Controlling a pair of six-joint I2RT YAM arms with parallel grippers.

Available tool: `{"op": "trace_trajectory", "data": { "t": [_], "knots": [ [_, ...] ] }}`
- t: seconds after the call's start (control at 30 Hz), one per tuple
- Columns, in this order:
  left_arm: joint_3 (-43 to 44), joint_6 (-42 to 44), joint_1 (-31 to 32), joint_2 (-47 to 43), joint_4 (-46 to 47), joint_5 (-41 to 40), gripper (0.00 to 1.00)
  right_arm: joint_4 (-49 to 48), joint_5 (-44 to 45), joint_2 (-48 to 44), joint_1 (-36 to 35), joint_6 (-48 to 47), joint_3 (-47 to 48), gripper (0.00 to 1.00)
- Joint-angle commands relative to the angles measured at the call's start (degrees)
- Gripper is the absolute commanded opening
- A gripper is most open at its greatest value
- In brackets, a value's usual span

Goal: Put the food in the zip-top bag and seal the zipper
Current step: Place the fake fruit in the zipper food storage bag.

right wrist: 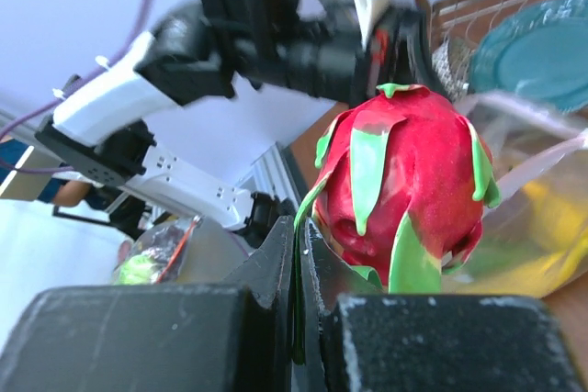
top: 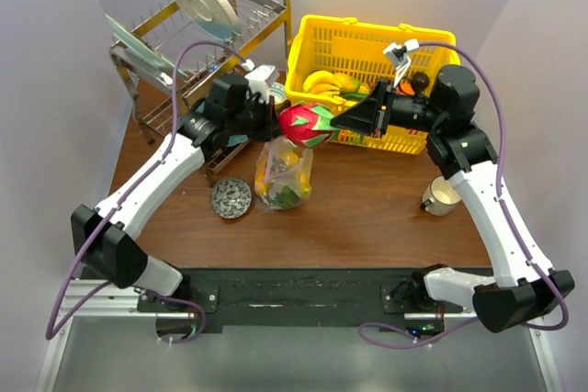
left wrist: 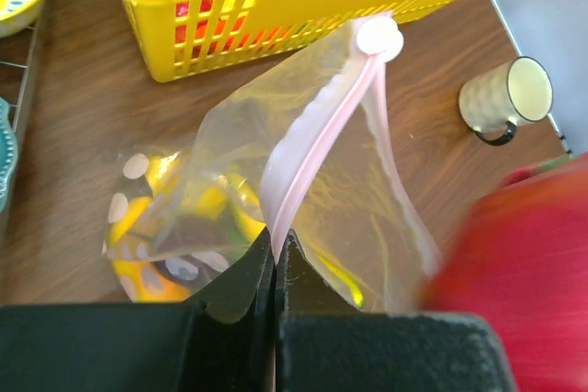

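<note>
Left gripper (left wrist: 276,250): jaws clenched on the near end of the pink zipper (left wrist: 312,149) of the zip-top bag (left wrist: 367,208). The strip runs up and away to a white slider tab (left wrist: 379,39). Right gripper (right wrist: 299,236): jaws pinched on one thin green leaf of the toy dragon fruit (right wrist: 404,181), with the fruit's body beside the fingers, not between them. From the top view I see the fruit hanging between the two grippers, just above the bag's mouth. Hard to read: in the left wrist view the fruit is only a red blur, cut off at the right edge. The bag film is crinkled and glary, so I cannot tell how far the mouth is parted. The food in the bag (top: 280,176) shows as yellow and green pieces that I cannot separate. Bananas (top: 322,82) show in the yellow basket (top: 386,43); the right wrist hides part of its other contents. Edges and room: the bag's bottom rests mid-table (top: 367,218), with a round grey dish with a dark pattern just beside it on the left. The basket stands close behind it and the dish rack (top: 241,20) sits behind the left arm. The cup (top: 441,196) is well apart on the right. Bare wood shows between the bag and the arm bases.
</note>
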State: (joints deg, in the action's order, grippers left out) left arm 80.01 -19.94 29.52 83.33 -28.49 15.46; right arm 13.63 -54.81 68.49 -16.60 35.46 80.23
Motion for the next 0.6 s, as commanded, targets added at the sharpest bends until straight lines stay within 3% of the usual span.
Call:
{"op": "trace_trajectory", "data": {
  "t": [0.0,0.13,0.33,0.57],
  "knots": [
    [10.9,-0.3,3.7,1.6,-13.9,-9.7,0.00,-7.3,-0.1,-2.6,-2.2,2.1,-3.4,0.00],
    [16.3,-2.2,6.9,2.9,-22.6,-15.8,0.00,-5.0,1.7,-2.4,-3.8,-0.4,-5.1,0.00],
    [25.5,-4.4,10.6,6.0,-32.7,-25.6,0.00,6.3,7.2,-1.5,-4.2,-6.6,-5.3,0.00],
    [29.4,-5.2,12.1,8.1,-32.6,-22.2,0.00,4.2,7.9,-0.5,-6.2,-5.2,-8.6,0.00]
  ]
}}
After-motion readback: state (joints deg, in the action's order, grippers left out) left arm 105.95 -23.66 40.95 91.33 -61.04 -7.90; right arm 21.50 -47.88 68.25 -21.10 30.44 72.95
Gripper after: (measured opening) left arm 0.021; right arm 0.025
